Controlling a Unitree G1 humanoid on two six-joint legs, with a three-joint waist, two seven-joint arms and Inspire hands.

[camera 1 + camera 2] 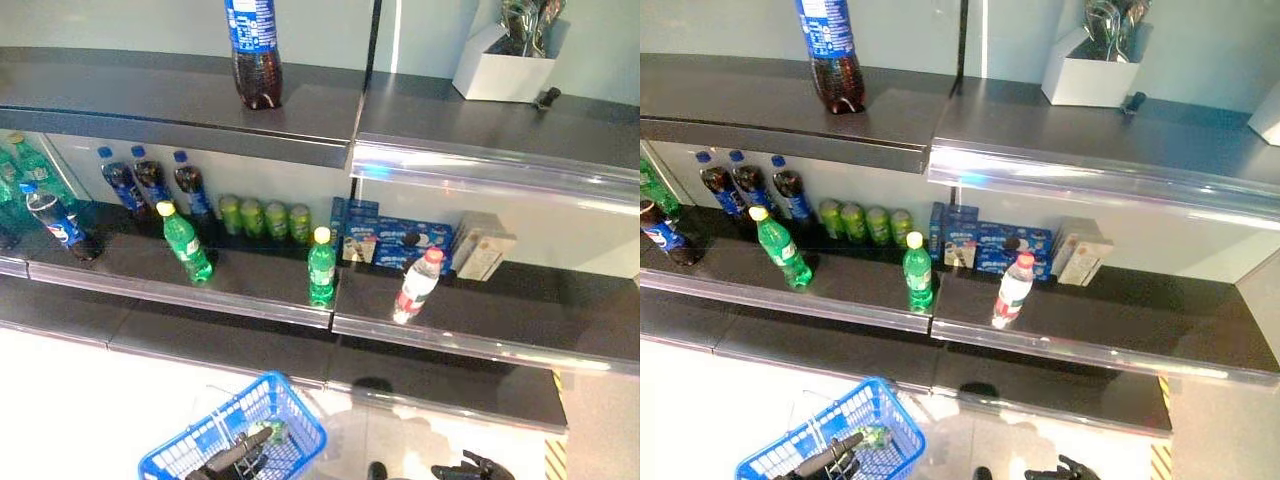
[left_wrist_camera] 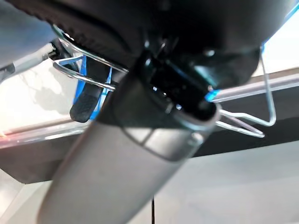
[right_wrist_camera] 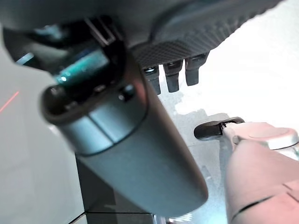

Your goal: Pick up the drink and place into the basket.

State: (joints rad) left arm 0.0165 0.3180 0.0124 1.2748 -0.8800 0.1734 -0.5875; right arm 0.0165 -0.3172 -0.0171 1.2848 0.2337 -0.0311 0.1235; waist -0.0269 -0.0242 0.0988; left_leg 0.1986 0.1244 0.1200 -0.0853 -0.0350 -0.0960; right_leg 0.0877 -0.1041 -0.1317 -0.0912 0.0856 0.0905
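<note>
**Left hand on the basket handles, drinks on the shelf**

The left hand [image 1: 235,458] sits low at the bottom of the head views, over the blue basket [image 1: 290,420]. In its own wrist view a dark finger curls over the basket's wire handles [image 2: 88,77], so the hand is closed on them and carries the basket. Something green shows inside the basket near the hand; what it is cannot be told.

The right hand [image 1: 478,467] shows at the bottom edge, right of the basket and well apart from it. In its wrist view the fingers [image 3: 174,77] hang fairly straight and relaxed, holding nothing.

Beyond the hands stands a shelf unit. On the middle shelf [image 1: 250,285], near its front edge, a green bottle with a yellow cap [image 1: 321,266] stands upright, with a second green bottle [image 1: 184,243] leaning to its left and a clear bottle with a red cap [image 1: 416,285] tilted to its right. Further left is a tilted cola bottle [image 1: 58,224]. At the back stand three dark bottles with blue caps [image 1: 150,180], a row of green cans [image 1: 265,217], blue boxes [image 1: 390,240] and a pale carton [image 1: 482,250].

On the top shelf [image 1: 150,105] a large cola bottle [image 1: 254,50] stands upright, and a white box [image 1: 500,68] sits to the right.
</note>
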